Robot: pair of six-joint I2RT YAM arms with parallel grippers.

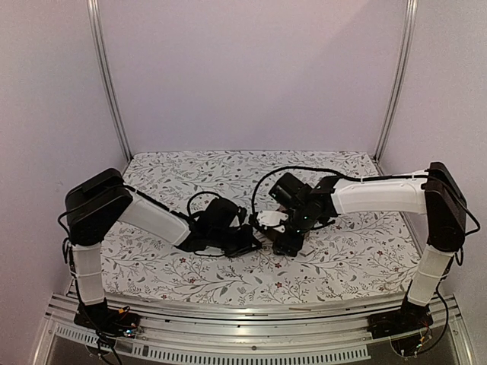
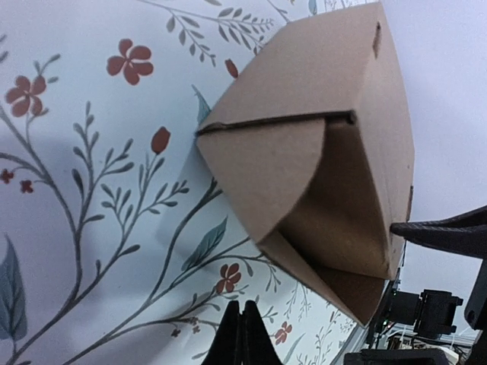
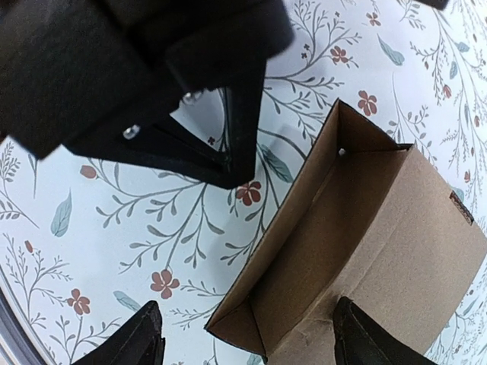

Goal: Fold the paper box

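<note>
Right wrist view: the paper box point(image 3: 365, 228) lies on its side, long axis toward one o'clock. The nearer right gripper point(image 3: 247, 346) is spread wide and straddles its near end, possibly touching. The left gripper point(image 2: 242, 338) is pinched shut and empty.

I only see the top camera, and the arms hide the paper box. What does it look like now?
Observer: The paper box is folded into a carton shape, resting on the flowered cloth.
Operator: Is it closed up?
Observer: No. One end gapes open, a rounded flap half across it.
Operator: Who's holding it?
Observer: Not the left gripper: it is shut on nothing, short of the box.
</note>
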